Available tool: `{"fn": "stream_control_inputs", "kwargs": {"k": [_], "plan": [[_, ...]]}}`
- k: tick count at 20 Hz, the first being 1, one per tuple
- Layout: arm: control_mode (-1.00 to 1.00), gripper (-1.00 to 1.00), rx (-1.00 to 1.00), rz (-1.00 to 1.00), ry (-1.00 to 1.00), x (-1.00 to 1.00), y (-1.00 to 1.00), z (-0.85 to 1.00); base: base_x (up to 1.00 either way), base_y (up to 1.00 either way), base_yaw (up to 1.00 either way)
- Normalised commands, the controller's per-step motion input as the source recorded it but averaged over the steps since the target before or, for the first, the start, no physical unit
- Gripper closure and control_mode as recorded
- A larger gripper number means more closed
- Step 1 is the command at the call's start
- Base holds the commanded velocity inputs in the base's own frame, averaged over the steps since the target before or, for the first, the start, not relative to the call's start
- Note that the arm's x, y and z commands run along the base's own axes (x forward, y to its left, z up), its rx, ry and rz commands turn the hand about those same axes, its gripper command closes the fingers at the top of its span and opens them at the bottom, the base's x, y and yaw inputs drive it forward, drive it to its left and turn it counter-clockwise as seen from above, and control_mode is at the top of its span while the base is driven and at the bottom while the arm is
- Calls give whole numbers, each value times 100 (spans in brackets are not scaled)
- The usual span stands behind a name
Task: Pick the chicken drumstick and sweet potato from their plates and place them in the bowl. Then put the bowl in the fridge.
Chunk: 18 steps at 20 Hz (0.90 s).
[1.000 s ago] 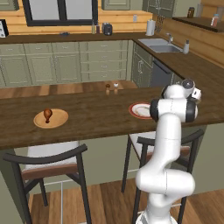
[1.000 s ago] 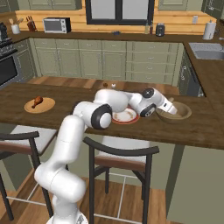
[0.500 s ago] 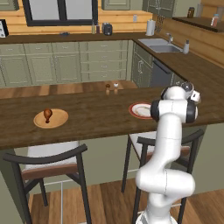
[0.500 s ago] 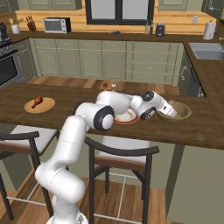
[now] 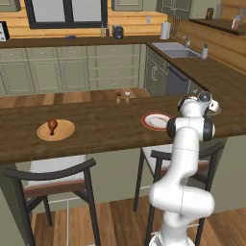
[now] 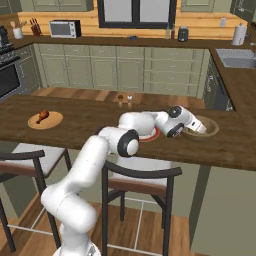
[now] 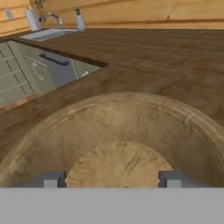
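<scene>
Gripper: the white arm's two-finger gripper (image 7: 112,180) is hanging over the round tan-brown wooden bowl (image 6: 210,131), its dark fingertips (image 7: 51,178) standing wide apart with nothing between them in the hand view.
Bowl: it is sitting upright on the dark wooden counter (image 5: 105,129), just past the white plate with a red rim (image 5: 154,121); the hand view is showing only part of its floor, so I cannot tell whether the sweet potato is lying inside.
Drumstick: the small orange-brown chicken drumstick (image 5: 52,126) is lying on the flat tan wooden plate (image 5: 65,132), well apart from the bowl, at the counter's other end.
Drumstick axis: its long axis is lying flat on the plate, the rounded meaty end pointing away from the robot and the thin bone stub towards it.
Drumstick handling: probably light, firm and somewhat rounded, so liable to roll; I would be closing across the thick meaty end, square to the long axis.
Bowl handling: stiff, thick-walled, likely heavier; I would be pinching over the rim, one finger inside.
</scene>
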Motion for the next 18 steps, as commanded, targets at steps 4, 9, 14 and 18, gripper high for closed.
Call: {"fn": "stream_control_inputs", "kwargs": {"k": [4, 9, 14, 18], "plan": [[-100, -100, -2, 0, -20, -38, 29, 10, 0, 0, 0], [-100, -100, -1, -3, -29, -100, 99, 35, 0, 0, 0], [-100, -100, -3, 0, -4, -99, 92, 64, 0, 0, 0], [-100, -100, -1, 3, 10, -80, 48, 100, 0, 0, 0]]}}
